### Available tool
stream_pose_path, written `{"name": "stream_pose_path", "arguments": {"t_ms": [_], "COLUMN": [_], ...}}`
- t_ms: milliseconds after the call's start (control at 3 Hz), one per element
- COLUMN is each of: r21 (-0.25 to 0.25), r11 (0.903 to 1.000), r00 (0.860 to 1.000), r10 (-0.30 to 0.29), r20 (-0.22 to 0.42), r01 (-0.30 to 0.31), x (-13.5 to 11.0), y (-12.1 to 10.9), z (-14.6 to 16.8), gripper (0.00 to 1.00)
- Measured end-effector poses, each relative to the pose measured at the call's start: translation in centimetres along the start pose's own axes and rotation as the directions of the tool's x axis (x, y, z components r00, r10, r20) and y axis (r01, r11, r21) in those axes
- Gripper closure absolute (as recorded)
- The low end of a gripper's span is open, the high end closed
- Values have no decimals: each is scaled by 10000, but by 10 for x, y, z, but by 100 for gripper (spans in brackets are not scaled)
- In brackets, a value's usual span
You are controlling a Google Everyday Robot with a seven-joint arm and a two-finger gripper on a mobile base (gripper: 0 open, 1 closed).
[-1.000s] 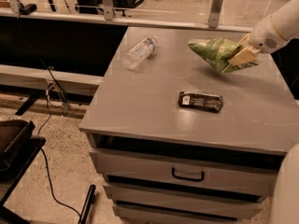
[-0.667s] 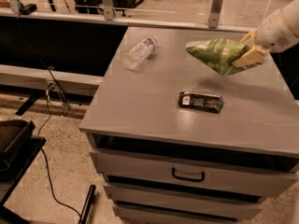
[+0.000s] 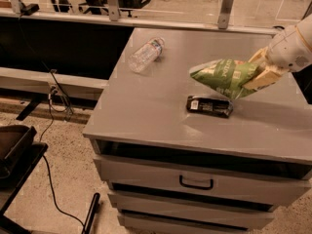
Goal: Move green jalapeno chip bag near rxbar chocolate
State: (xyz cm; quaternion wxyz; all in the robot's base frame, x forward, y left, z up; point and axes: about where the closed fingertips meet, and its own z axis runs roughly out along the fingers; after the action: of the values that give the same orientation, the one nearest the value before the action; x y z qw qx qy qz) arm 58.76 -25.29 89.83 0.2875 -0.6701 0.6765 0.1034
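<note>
The green jalapeno chip bag (image 3: 224,77) is a crinkled light-green foil bag in the air above the grey cabinet top (image 3: 156,111). My gripper (image 3: 261,74) comes in from the right edge and is opening at the bag's right end. The rxbar chocolate (image 3: 209,106) is a flat black bar with a white patch at its left end. It lies on the cabinet top just below and slightly left of the hanging bag.
A clear plastic bottle (image 3: 145,54) lies on its side at the cabinet top's back left. Drawers with a dark handle (image 3: 196,183) face front. A rail with posts (image 3: 224,6) runs behind. Cables (image 3: 53,130) and a dark stand sit on the floor at left.
My gripper has carried the chip bag toward the front, closer to the black bar. The bar and the bottle have not moved.
</note>
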Motion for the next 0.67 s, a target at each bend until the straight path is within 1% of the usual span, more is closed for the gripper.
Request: {"name": "stream_pose_path", "arguments": {"t_ms": [333,667], "r21": [-251,-293], "r11": [9993,9987], "r00": [9995,9987], "r10": [294,430], "r20": [67,265], "r01": [-292,-423], "x": [-4,-16], "y": [20,28], "z": [19,29], "gripper": [36,12]}}
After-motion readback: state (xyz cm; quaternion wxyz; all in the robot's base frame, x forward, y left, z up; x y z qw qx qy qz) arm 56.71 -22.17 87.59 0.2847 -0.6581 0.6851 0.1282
